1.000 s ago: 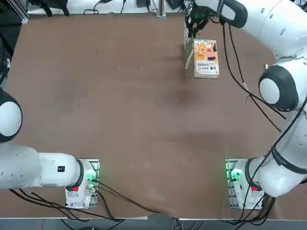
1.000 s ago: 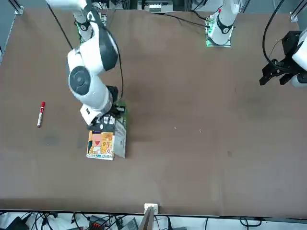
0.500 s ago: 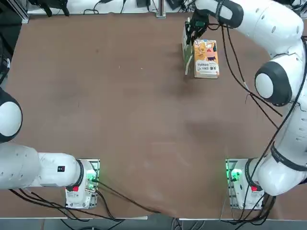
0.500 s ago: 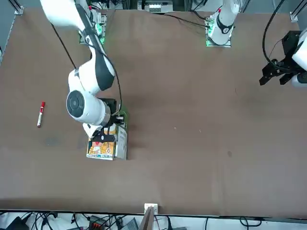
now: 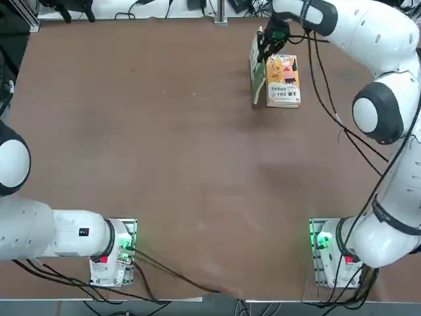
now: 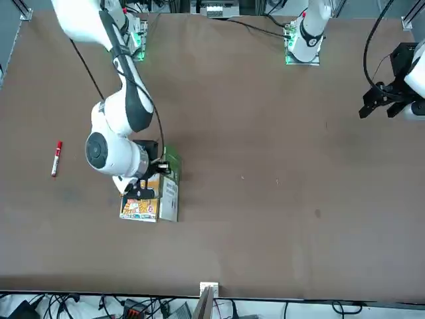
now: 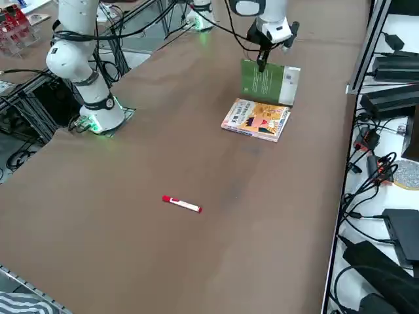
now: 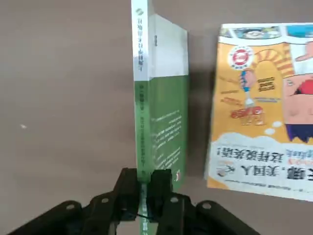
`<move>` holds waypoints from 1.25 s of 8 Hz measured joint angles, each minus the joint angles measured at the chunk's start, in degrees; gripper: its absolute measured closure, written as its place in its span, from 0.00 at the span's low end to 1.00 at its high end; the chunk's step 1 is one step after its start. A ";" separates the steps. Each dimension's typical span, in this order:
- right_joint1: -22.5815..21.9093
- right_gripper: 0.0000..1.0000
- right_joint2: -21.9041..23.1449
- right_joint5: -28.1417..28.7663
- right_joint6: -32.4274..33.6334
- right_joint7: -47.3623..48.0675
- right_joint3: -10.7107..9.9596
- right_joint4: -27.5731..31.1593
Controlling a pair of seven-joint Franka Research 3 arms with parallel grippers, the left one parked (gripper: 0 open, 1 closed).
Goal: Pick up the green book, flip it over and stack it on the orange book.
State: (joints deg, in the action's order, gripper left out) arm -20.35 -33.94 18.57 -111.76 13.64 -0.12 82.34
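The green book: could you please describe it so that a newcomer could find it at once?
On the brown table, follow the right gripper, shut on the green book. The book stands on edge beside the flat orange book, its cover white at one end, green at the other.

- The place looked like a robotics lab, not a home or an office.
- Two white arms (image 5: 368,39) were bolted on metal bases (image 5: 329,253) with green lights, at one edge of a big brown table (image 5: 184,164).
- Many black cables (image 7: 366,216) and power boxes (image 7: 396,98) lay on a shelf beside the table.
- Aluminium frame posts (image 5: 23,13) stood at the table corners.
- More cables (image 6: 133,309) hung under the table edge.
- On the table were only test props: two books (image 7: 258,118) and a red marker (image 7: 181,204).
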 joint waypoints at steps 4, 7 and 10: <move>3.65 0.89 5.44 0.09 0.04 -6.78 -0.29 8.06; 5.87 0.89 9.88 0.07 -2.06 -10.39 -0.76 15.49; 10.56 0.89 10.45 0.09 -2.49 -14.58 -0.87 17.84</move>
State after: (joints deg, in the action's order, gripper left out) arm -9.78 -23.49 18.65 -114.25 -0.94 -0.99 100.17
